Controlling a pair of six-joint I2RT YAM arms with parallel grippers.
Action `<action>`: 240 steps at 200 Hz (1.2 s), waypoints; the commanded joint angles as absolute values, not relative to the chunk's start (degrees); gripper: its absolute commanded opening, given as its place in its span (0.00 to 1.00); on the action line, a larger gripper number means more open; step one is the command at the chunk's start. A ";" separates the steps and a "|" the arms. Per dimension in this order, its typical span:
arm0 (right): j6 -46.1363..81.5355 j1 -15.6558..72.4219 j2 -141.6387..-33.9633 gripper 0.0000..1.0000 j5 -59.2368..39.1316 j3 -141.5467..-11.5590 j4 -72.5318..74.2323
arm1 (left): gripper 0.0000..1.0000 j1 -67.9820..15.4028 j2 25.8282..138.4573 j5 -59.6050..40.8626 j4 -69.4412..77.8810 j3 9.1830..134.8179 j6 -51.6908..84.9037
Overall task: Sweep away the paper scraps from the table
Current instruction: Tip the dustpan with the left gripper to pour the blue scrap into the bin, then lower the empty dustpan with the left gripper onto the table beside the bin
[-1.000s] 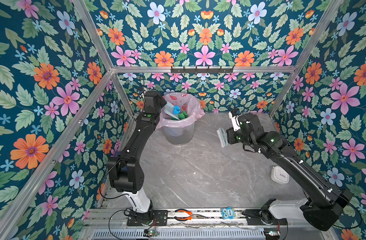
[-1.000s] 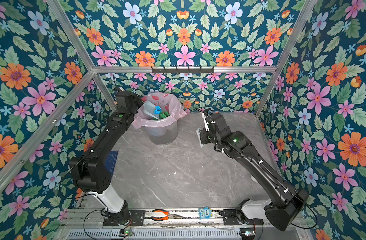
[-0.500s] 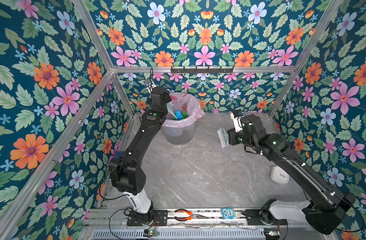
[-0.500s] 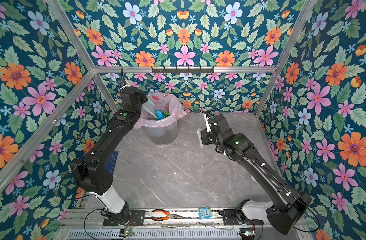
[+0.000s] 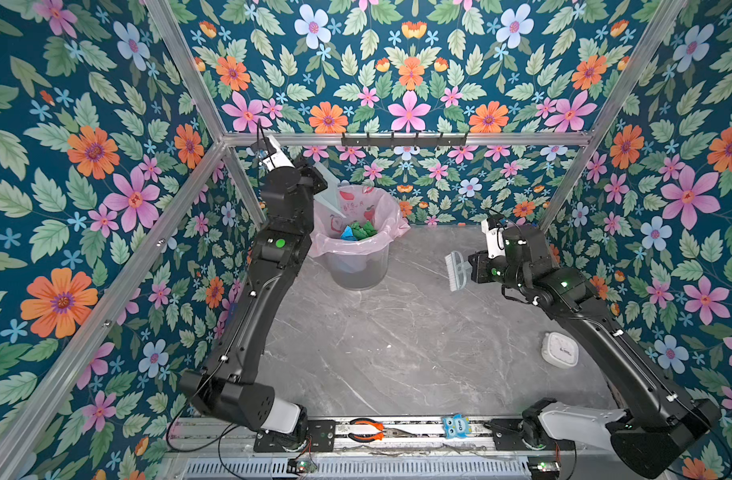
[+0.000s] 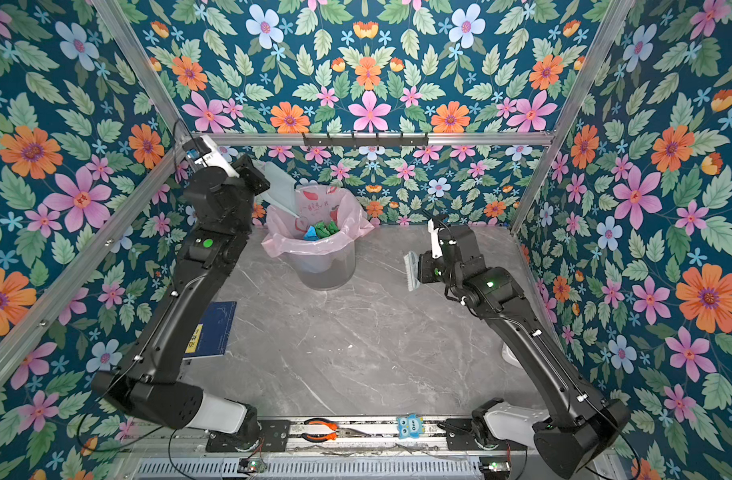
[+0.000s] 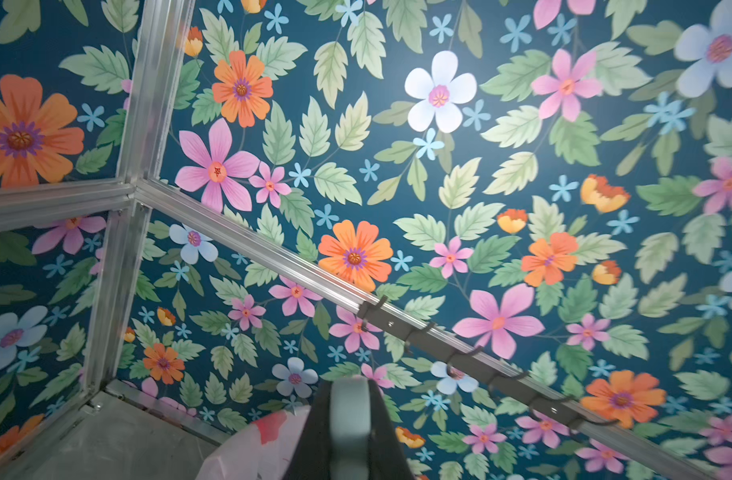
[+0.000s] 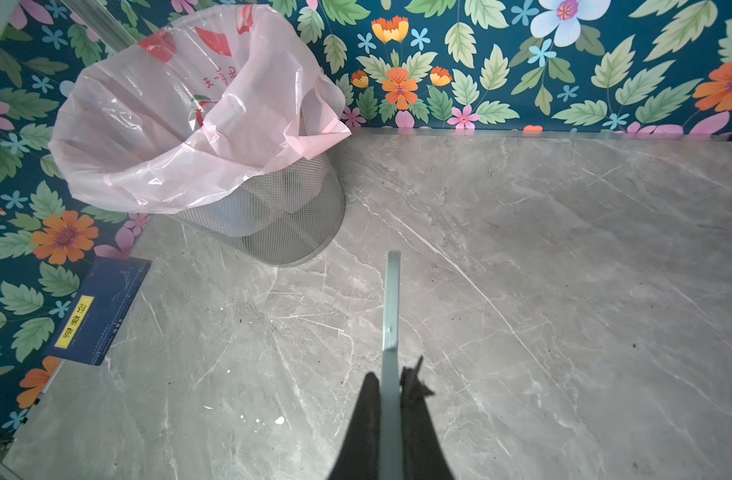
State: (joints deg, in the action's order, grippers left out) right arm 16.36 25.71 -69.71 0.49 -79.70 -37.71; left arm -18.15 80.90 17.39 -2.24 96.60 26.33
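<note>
My left gripper [image 5: 320, 183] [image 7: 349, 399] is shut on the handle of a pale grey-green dustpan [image 5: 331, 193] [image 6: 279, 187], held high and tipped over the bin [image 5: 358, 266]. Green and blue paper scraps [image 5: 356, 230] [image 6: 320, 230] lie inside the bin's pink bag. My right gripper [image 5: 472, 268] [image 8: 391, 382] is shut on a small brush [image 5: 455, 270] [image 6: 411, 270], held in the air right of the bin with its bristles toward it. Only tiny white flecks [image 8: 279, 420] show on the grey marble table [image 5: 397, 332].
A blue booklet [image 6: 210, 328] [image 8: 98, 307] lies at the table's left edge. A white square device [image 5: 559, 351] sits by the right wall. Pliers [image 5: 366, 430] and a blue owl figure [image 5: 455, 426] rest on the front rail. A hook rack [image 5: 403, 139] hangs on the back rail.
The left arm has lifted the dustpan higher and tipped it more steeply over the bin. The right arm with the brush has hardly shifted.
</note>
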 commanded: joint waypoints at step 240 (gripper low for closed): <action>32.15 11.12 -76.16 0.00 -30.80 -66.68 -20.84 | 0.00 -18.23 51.73 -0.21 39.48 14.72 60.35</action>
State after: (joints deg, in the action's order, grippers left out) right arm 28.60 12.73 -75.22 -26.09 -68.07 -27.29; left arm -18.28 47.66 -1.58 23.62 17.52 58.54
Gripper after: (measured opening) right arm 0.070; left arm 0.129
